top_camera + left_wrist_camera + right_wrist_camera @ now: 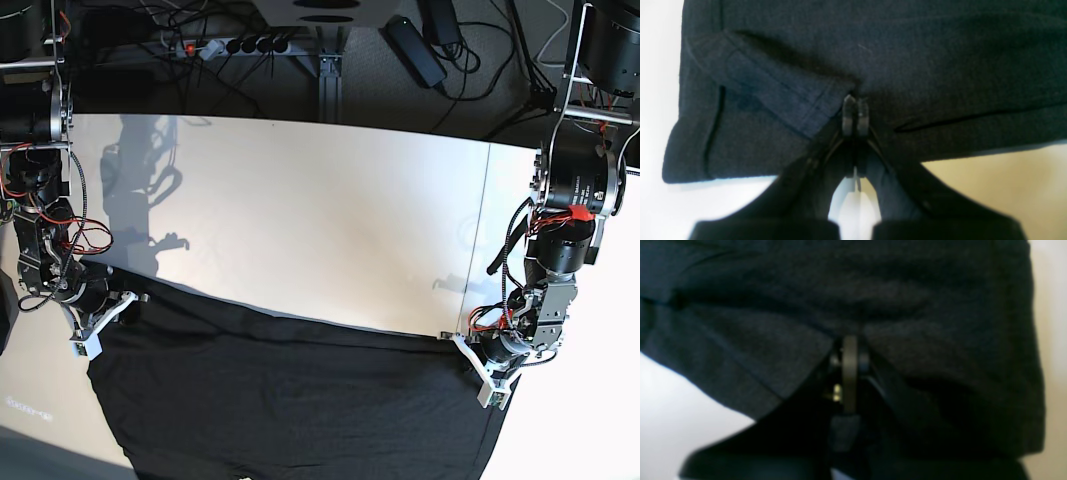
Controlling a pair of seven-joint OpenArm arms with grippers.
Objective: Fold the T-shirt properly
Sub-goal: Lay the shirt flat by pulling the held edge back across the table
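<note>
On the white table (300,220), the black T-shirt (290,400) is pinched at both top corners by the closed left gripper (855,113) and right gripper (850,350).

T-shirt (290,400): 1 | table (300,230): 1 | power strip (235,45): 1

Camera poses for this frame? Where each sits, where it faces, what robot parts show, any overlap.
Left wrist: on the left arm, facing along its shut left gripper pinching the black T-shirt by a stitched hem.
Right wrist: on the right arm, facing along its shut right gripper buried in dark cloth.
Base: overhead, looking down at the white table; both arms at the shirt's upper corners.
Shared: all see the T-shirt; base shows both grippers.
</note>
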